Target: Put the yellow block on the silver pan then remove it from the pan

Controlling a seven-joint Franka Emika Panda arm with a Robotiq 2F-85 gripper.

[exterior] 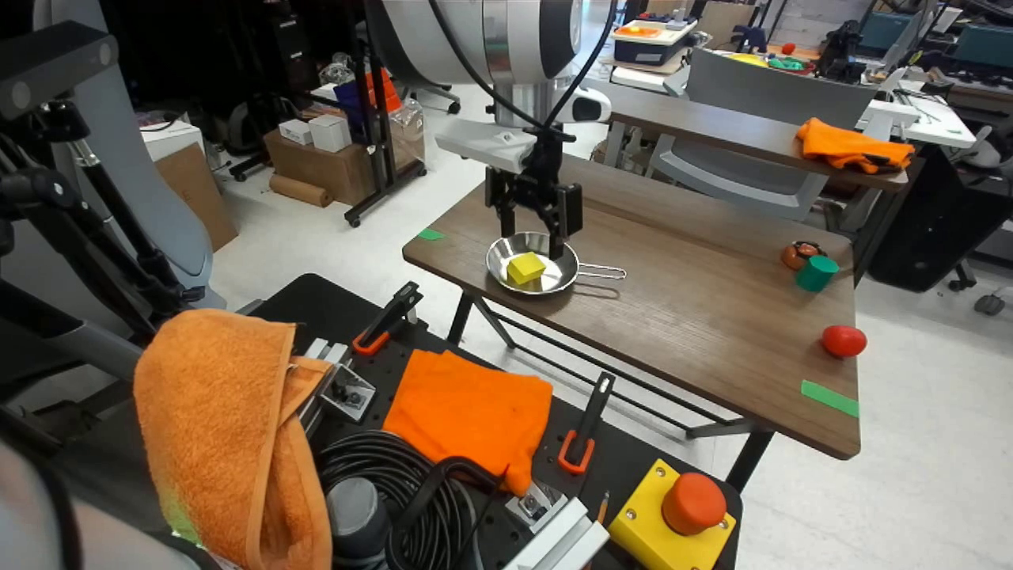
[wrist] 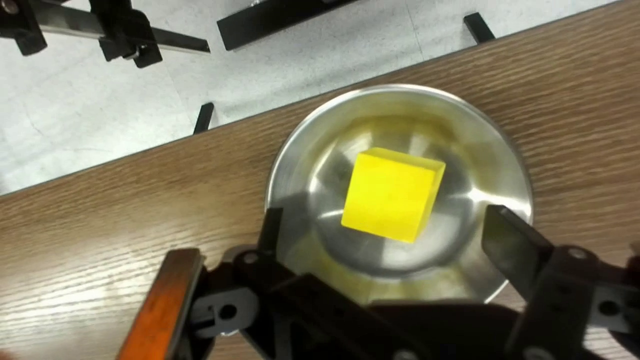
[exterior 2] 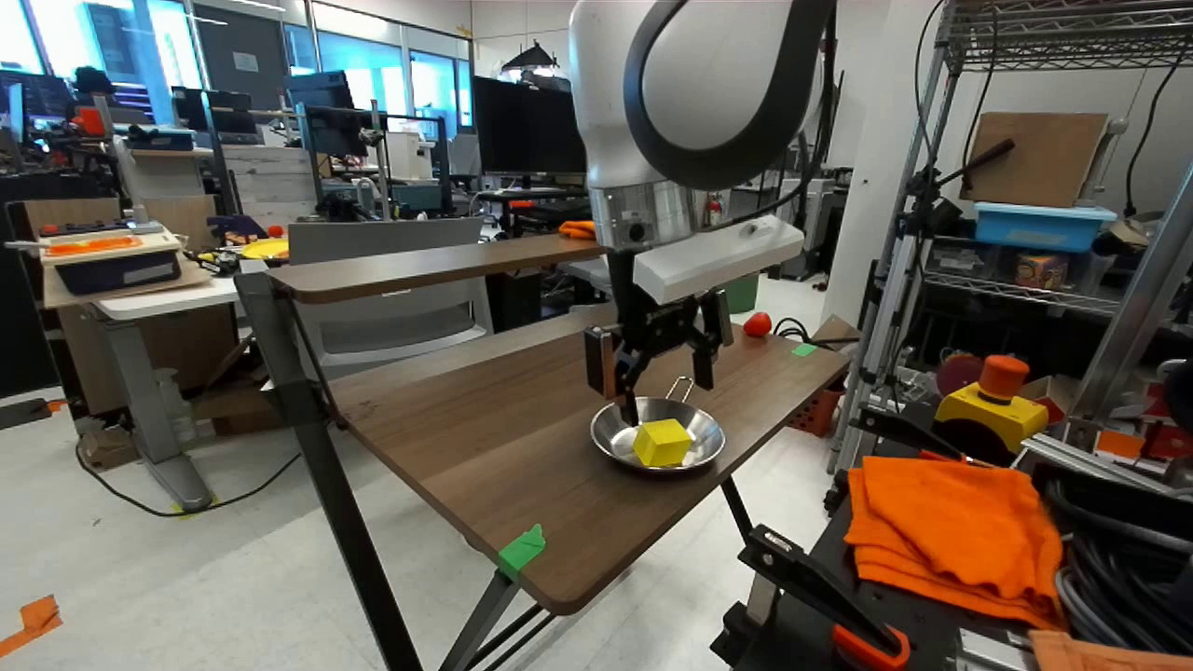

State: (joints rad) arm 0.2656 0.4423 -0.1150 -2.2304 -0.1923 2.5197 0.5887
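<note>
Holding black pincer (exterior: pixel 533 245) spread above round silver metal pan (wrist: pixel 320 150) containing yellow cuboid block (wrist: pixel 391 194); showing white floor (exterior 2: pixel 245 62) behind.

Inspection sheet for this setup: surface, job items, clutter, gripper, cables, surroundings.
Surface: brown wood tabletop, green tape near two corners.
Job items: yellow block resting inside silver pan, near the tabletop's edge.
Clutter: red round object, green cylinder, orange item, at the tabletop end away from the pan.
Gripper: open over the pan, nothing held.
Cables: black cables along the arm; black coil on the black bench.
Surroundings: orange cloth and yellow box with red button on the bench; gray chair beyond the tabletop.
</note>
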